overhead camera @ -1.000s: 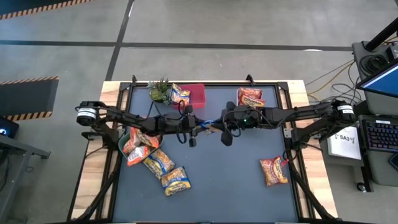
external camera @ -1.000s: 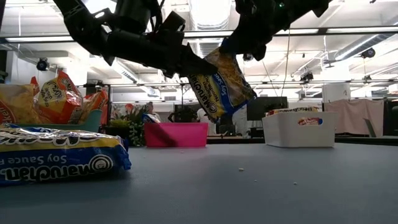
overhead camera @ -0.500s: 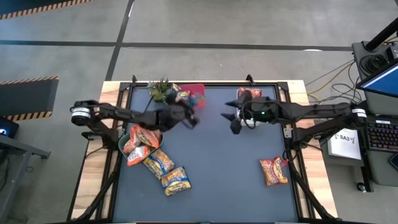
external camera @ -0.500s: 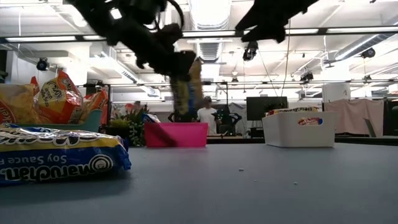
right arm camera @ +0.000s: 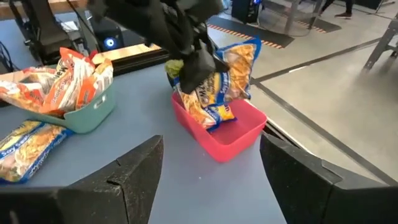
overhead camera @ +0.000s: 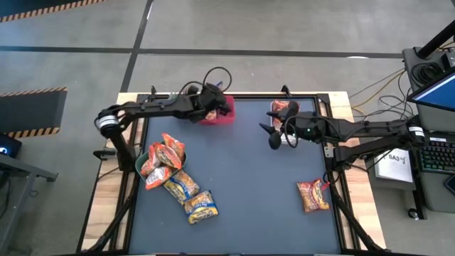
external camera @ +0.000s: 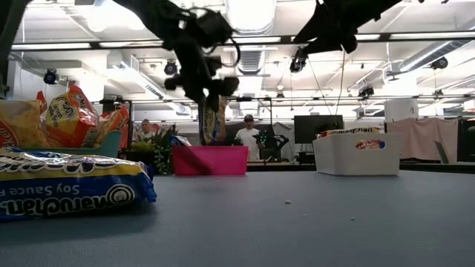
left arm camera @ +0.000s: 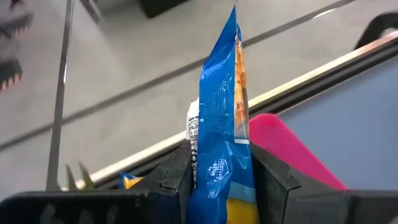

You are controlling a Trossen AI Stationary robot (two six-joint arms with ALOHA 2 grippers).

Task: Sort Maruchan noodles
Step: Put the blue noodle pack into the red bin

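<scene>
My left end effector (overhead camera: 212,107) hangs over the pink bin (overhead camera: 225,114) at the worktop's far edge, about eleven o'clock from its centre. It is clenched on a yellow-and-blue noodle packet (left arm camera: 224,124), which stands on end, long axis vertical, lower end at or just inside the bin; I judge the coming move is a straight drop. The bin lies directly beneath, so my left arm is nearer. My right end effector (overhead camera: 274,135) waits over the worktop at one o'clock, beside the white bin (overhead camera: 274,106), fingers spread, holding nothing. Other packets (overhead camera: 179,181) lie at eight o'clock.
</scene>
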